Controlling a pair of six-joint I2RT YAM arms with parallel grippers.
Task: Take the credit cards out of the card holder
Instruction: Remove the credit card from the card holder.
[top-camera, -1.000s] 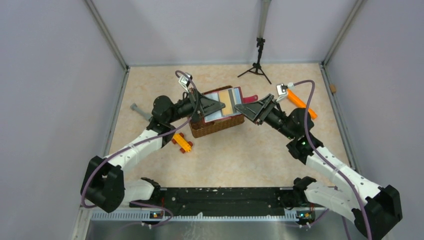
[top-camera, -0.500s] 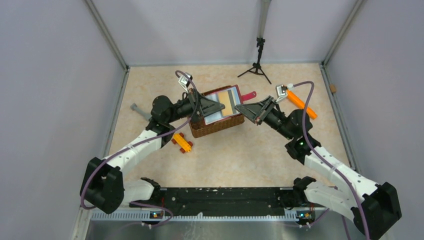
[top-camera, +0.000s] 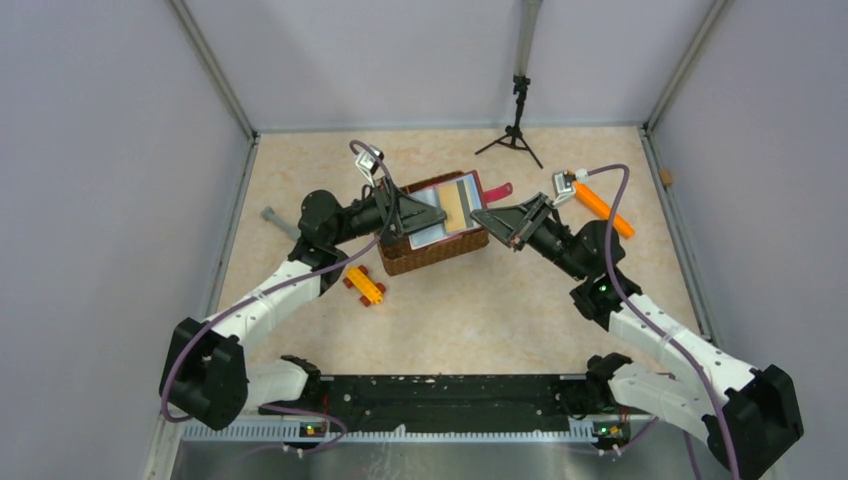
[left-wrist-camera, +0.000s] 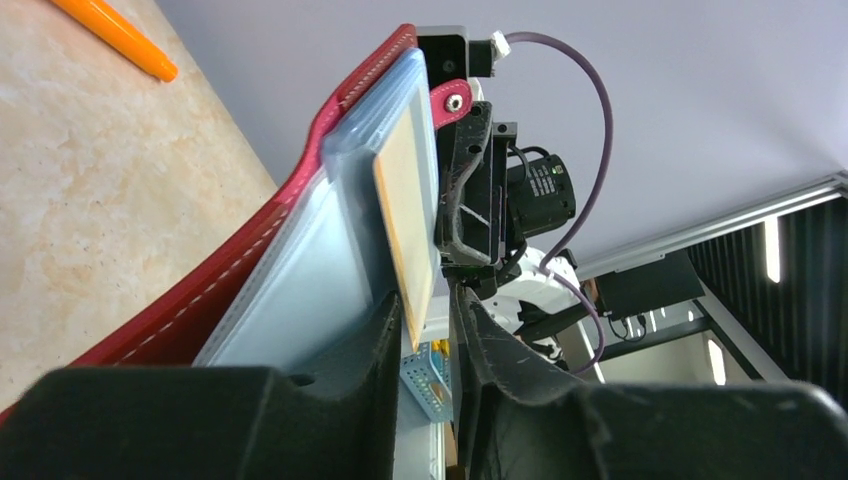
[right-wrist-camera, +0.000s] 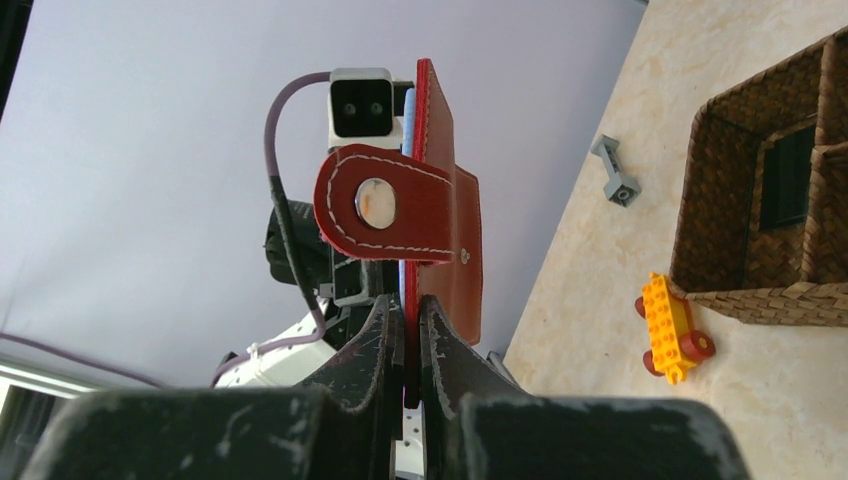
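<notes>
1. The wallet (right-wrist-camera: 455, 260) hangs open in the air over the basket (top-camera: 430, 258), at the far middle of the bench (top-camera: 480, 310), held up between the two claws.
2. The tan card (left-wrist-camera: 405, 230) sits in a pale blue pocket with its edge standing proud. A dark stripe (top-camera: 467, 193) shows along its right side, with pale blue between it and the red border.
3. The strap (right-wrist-camera: 375, 205) with its snap sticks out from the wallet's right end.
4. The right claw (right-wrist-camera: 412, 305) is clamped tight on the wallet's right edge.
5. The left claw (left-wrist-camera: 425, 300) is narrow, its fingers either side of the tan card's corner. A gap shows beside one finger, so I cannot tell whether it pinches.
6. A yellow toy car (top-camera: 364, 285) lies on the bench just near-left of the basket.
7. A grey piece (top-camera: 280, 222) lies further left.
8. An orange pen (top-camera: 600, 208) lies to the right, past the right arm.
9. A small tripod (top-camera: 515, 130) stands at the far edge.
</notes>
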